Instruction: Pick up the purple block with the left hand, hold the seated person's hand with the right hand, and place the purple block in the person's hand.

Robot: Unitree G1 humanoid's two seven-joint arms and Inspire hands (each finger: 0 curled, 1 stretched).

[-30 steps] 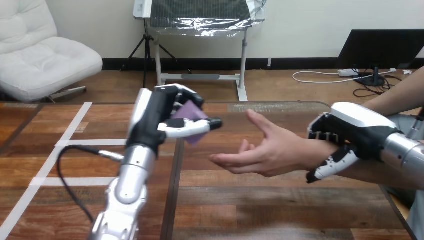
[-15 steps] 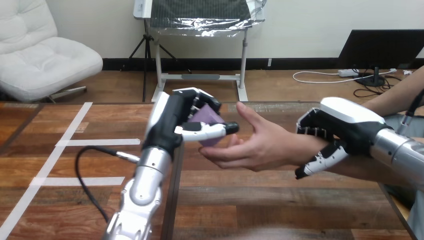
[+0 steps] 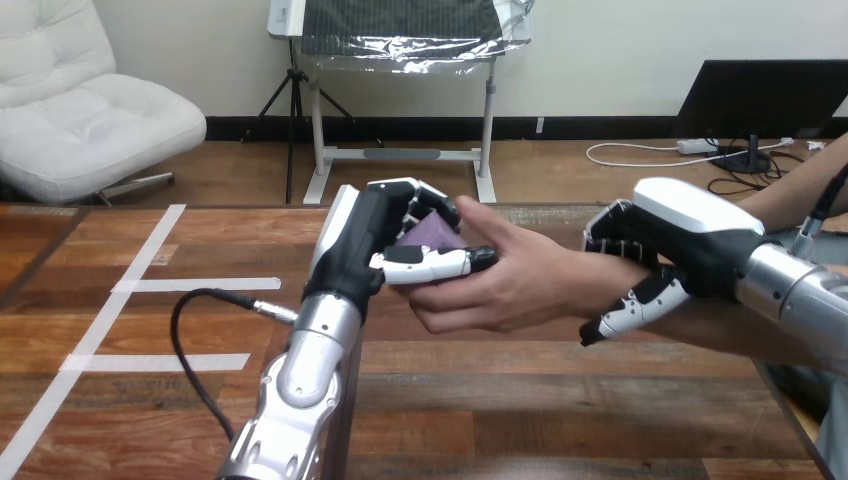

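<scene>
While the right hand (image 3: 690, 250) curled round the person's wrist (image 3: 598, 282), the left hand (image 3: 368, 245) pinched the purple block (image 3: 436, 232), w/ the person's hand (image 3: 515, 285) just under its fingers (image 3: 425, 200): placing step, next prob. needs gentle release.

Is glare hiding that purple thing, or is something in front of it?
Head view: no glare on the purple block; the left hand's curled fingers and thumb cover most of it. Light gleams softly on the right hand's white shell.
</scene>
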